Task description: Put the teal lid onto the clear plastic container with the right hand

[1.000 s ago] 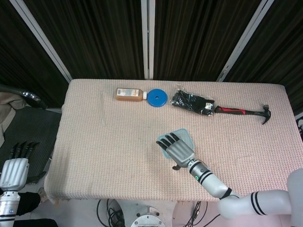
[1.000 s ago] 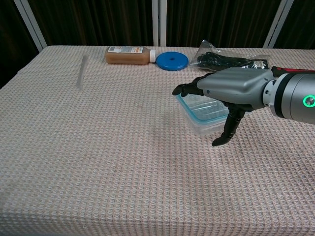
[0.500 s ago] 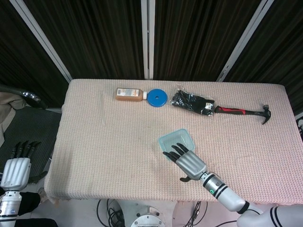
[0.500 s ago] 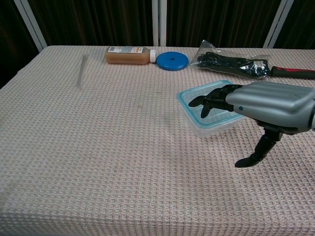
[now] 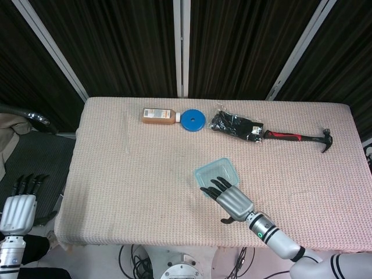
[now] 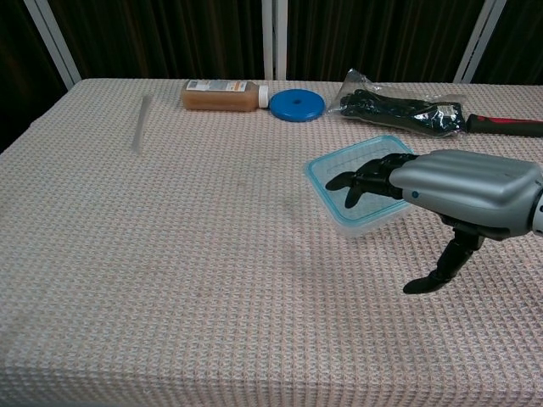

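Observation:
The clear plastic container (image 5: pixel 225 178) (image 6: pixel 363 222) stands on the table right of centre, with the teal-rimmed lid (image 5: pixel 212 171) (image 6: pixel 333 170) lying on top of it. My right hand (image 5: pixel 232 199) (image 6: pixel 462 182) hovers flat over the container's near side. Its dark fingertips (image 6: pixel 349 183) reach over the lid, spread and holding nothing, while the thumb hangs down toward the cloth. Whether the fingertips touch the lid I cannot tell. My left hand (image 5: pixel 17 206) is off the table at the lower left, fingers straight and apart, empty.
Along the far edge lie a brown bottle (image 5: pixel 158 115) (image 6: pixel 219 94), a blue disc (image 5: pixel 192 120) (image 6: pixel 297 105), a black bagged item (image 5: pixel 237 127) (image 6: pixel 394 110) and a red-handled hammer (image 5: pixel 302 138). A clear stick (image 5: pixel 126 135) (image 6: pixel 141 120) lies at the far left.
My right hand has drawn back toward the near edge, uncovering most of the lidded container. Over the last half second it barely moved. The left hand stayed put.

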Controlling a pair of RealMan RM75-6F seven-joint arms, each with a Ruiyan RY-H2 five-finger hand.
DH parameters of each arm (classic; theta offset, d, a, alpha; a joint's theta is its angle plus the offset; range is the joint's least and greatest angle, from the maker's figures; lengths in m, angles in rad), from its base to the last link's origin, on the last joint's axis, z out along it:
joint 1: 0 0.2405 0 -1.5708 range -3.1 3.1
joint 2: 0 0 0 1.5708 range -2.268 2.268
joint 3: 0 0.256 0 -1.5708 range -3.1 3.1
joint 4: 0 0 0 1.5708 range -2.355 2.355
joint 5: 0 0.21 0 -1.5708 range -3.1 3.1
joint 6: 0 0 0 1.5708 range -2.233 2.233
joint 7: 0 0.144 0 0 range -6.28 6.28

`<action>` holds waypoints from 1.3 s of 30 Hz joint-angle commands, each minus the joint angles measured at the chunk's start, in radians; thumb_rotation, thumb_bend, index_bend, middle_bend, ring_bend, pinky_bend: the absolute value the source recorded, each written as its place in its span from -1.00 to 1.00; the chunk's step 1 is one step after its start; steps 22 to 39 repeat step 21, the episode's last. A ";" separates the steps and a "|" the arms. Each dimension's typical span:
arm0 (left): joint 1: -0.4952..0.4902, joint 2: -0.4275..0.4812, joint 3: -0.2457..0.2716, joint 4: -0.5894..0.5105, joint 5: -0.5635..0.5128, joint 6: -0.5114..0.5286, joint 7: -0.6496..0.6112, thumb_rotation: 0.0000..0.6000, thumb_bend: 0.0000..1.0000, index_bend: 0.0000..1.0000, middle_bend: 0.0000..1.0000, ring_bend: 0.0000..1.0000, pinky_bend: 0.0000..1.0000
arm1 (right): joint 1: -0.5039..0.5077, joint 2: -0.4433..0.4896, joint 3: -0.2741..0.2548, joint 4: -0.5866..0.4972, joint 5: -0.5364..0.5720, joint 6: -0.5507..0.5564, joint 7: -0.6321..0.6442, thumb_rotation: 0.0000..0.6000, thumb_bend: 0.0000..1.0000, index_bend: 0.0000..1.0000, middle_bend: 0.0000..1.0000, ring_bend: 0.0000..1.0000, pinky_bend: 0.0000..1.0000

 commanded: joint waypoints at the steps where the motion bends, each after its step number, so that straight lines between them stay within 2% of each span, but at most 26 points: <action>1: -0.003 0.001 -0.003 0.000 0.004 0.002 0.001 1.00 -0.94 -0.70 -0.74 -0.91 -1.00 | -0.033 0.040 0.016 -0.018 -0.047 0.058 0.039 1.00 -1.00 -1.00 -0.63 -1.00 -1.00; 5: -0.010 -0.005 -0.010 0.010 0.013 0.007 0.002 1.00 -0.94 -0.70 -0.74 -0.91 -1.00 | -0.092 0.116 0.024 -0.029 -0.070 0.149 0.089 1.00 -1.00 -1.00 -0.77 -1.00 -1.00; 12: -0.022 -0.030 -0.028 0.038 0.022 0.020 0.005 1.00 -0.94 -0.70 -0.74 -0.91 -1.00 | -0.269 0.238 0.025 0.004 -0.073 0.371 0.221 1.00 -1.00 -1.00 -0.95 -1.00 -1.00; 21: -0.032 -0.045 -0.032 0.043 0.034 0.025 0.033 1.00 -0.94 -0.70 -0.74 -0.91 -1.00 | -0.455 0.283 -0.005 0.080 -0.113 0.527 0.376 1.00 -0.98 -1.00 -1.00 -1.00 -1.00; 39: -0.032 -0.045 -0.032 0.043 0.034 0.025 0.033 1.00 -0.94 -0.70 -0.74 -0.91 -1.00 | -0.455 0.283 -0.005 0.080 -0.113 0.527 0.376 1.00 -0.98 -1.00 -1.00 -1.00 -1.00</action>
